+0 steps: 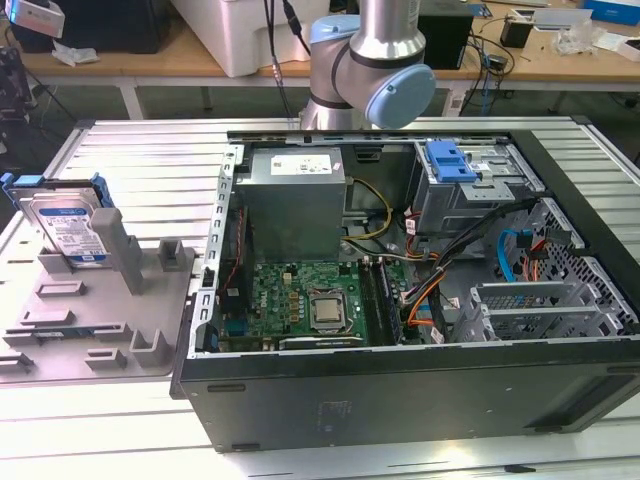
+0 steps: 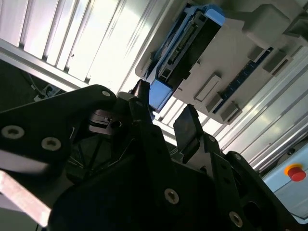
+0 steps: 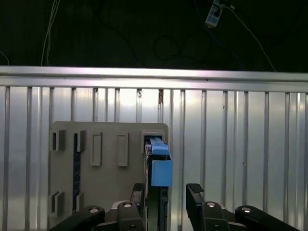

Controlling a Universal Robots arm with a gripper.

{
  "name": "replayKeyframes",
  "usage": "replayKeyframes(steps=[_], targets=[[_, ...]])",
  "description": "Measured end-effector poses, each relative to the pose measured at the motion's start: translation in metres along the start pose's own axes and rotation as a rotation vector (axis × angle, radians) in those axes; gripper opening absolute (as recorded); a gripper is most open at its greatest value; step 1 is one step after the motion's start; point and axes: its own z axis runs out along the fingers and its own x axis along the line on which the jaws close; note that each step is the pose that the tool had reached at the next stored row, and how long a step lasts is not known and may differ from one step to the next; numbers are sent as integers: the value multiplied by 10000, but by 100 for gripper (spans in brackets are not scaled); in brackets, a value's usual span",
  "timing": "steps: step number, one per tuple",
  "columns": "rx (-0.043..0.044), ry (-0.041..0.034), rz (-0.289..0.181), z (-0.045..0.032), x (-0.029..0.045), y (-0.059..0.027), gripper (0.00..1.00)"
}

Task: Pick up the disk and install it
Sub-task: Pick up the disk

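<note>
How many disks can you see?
1. The disk stands on edge in the grey holder at the exterior view's left, outside the computer case. More may be hidden inside the case's drive cage.

No legible text: label on disk, power-supply sticker unreadable.

metal and plastic, mostly matt
disk: silver metal, glossy label, blue plastic frame; tray: matt grey plastic; table: ribbed shiny metal; gripper: matt black.
</note>
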Motion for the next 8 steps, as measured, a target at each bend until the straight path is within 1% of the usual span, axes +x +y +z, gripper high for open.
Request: replayKeyframes(steps=[5, 8], targets=[[-2, 0, -1, 0, 0, -1, 48], [-33, -1, -1, 8, 0, -1, 48]])
